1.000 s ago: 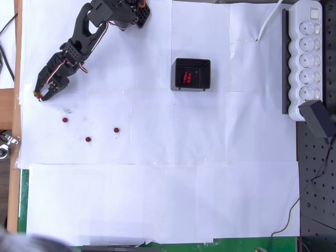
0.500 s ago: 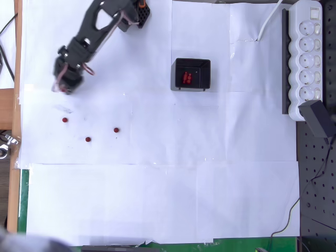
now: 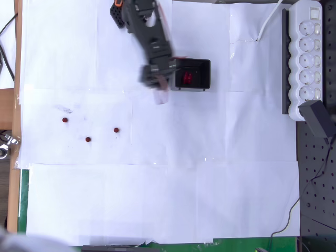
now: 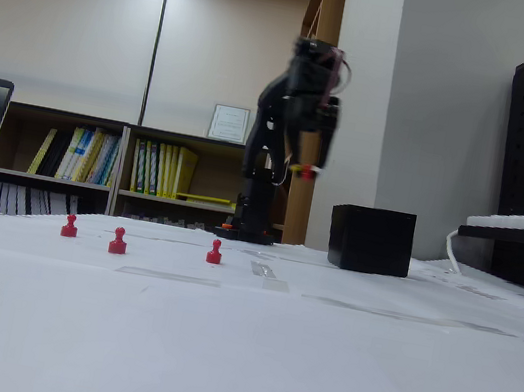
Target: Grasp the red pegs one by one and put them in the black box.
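- I see the black robot arm (image 3: 147, 31) reaching from its base at the top of the overhead view toward the small square black open-topped plastic box (image 3: 202, 65); the arm is blurred in both views.
- The gripper (image 3: 159, 89) is just left of the box in the overhead view, partly over its left wall. In the fixed view the gripper (image 4: 302, 170) hangs high above the table, left of the box (image 4: 370, 240) and higher than its top.
- Between the fingertips I notice a small red spot in the fixed view (it looks like a red peg, but the blur hides the shape). So I think the jaws are pinching a peg, yet I cannot tell this for sure.
- Inside the box lie some red pegs (image 3: 187, 78), close together on the floor of the box.
- Three small red pegs stand upright on the white paper sheets (image 3: 157, 199) that cover the table, well apart from the box: the left red peg (image 3: 64, 119), the middle red peg (image 3: 88, 139) and the right red peg (image 3: 116, 130) as the overhead view shows them. In the fixed view they stand in a loose row (image 4: 70, 226), (image 4: 118, 242), (image 4: 215, 252).
- A white power strip (image 3: 307, 52) lies along the right edge of the overhead view.
- Behind the table in the fixed view is a low bookshelf with books (image 4: 115, 165).
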